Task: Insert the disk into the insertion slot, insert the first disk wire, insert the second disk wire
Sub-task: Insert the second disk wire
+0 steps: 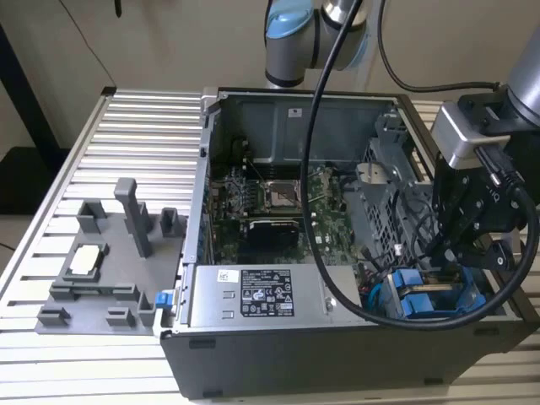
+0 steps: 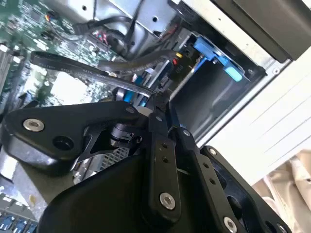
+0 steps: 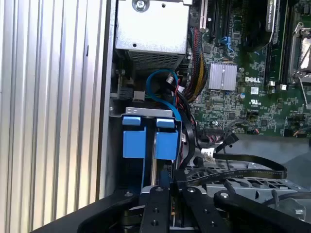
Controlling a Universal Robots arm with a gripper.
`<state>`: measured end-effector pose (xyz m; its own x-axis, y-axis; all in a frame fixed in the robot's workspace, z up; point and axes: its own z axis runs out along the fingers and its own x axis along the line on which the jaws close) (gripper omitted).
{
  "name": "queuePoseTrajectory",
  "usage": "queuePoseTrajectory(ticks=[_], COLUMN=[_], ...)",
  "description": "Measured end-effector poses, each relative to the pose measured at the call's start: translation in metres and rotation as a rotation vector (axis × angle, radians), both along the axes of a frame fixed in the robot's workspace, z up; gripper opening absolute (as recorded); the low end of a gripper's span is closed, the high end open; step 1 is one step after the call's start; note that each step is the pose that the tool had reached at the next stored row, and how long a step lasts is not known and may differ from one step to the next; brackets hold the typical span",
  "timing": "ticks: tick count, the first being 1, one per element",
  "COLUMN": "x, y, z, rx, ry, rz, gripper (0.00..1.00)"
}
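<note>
The disk sits in the insertion slot (image 3: 146,111), a grey metal bay at the case's corner on the exterior view's right. Its blue carrier tabs (image 3: 146,141) (image 1: 419,297) stick out; the drive body is hidden. My gripper (image 1: 439,257) hangs right over those tabs. In both wrist views its black fingers (image 2: 163,145) stand pressed together, the gripper (image 2: 155,99) (image 3: 164,183) shut on the end of a flat black disk wire (image 2: 87,70) (image 3: 252,169). That wire trails away over the motherboard. A thin blue wire (image 3: 156,80) loops just left of the bay on the exterior view.
The open case holds a green motherboard (image 1: 270,194), a silver power-supply box (image 1: 261,295) and a perforated drive cage (image 1: 380,190). The arm's thick black hose (image 1: 319,169) hangs across the case. A grey fixture (image 1: 101,261) stands on the slatted table (image 1: 126,135).
</note>
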<state>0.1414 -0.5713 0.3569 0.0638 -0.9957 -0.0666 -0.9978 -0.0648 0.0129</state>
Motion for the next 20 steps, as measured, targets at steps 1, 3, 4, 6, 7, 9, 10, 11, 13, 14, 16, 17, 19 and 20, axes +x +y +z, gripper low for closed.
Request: queuePoseTrajectory(ticks=[1, 3, 4, 6, 7, 9, 10, 11, 13, 14, 16, 17, 19, 20], x=[0.0000, 0.0000, 0.0000, 0.0000, 0.0000, 0.0001, 0.0001, 0.0002, 0.0008, 0.0016, 0.0030, 0.0033, 0.0038, 0.0042], y=[-0.0003, -0.0004, -0.0005, -0.0022, -0.0037, -0.0064, -0.0070, -0.0072, -0.0073, -0.0073, -0.0074, -0.0074, -0.0076, -0.0077], z=[-0.0001, -0.0002, -0.0002, -0.0006, -0.0011, -0.0025, -0.0032, -0.0037, -0.0045, -0.0048, -0.0058, -0.0060, -0.0061, -0.0064], rx=[0.0129, 0.0155, 0.0156, 0.0158, 0.0168, 0.0193, 0.0211, 0.0262, 0.0391, 0.0412, 0.0425, 0.0425, 0.0421, 0.0424], ry=[0.0000, -0.0001, -0.0001, -0.0001, -0.0001, -0.0001, -0.0001, -0.0001, -0.0001, -0.0001, -0.0003, -0.0004, -0.0006, -0.0007], rz=[0.000, 0.000, 0.000, 0.000, 0.000, -0.003, -0.006, -0.010, -0.014, -0.017, -0.023, -0.028, -0.038, -0.043], gripper=[0.16, 0.16, 0.16, 0.16, 0.16, 0.16, 0.16, 0.16, 0.16, 0.16, 0.16, 0.16, 0.16, 0.16])
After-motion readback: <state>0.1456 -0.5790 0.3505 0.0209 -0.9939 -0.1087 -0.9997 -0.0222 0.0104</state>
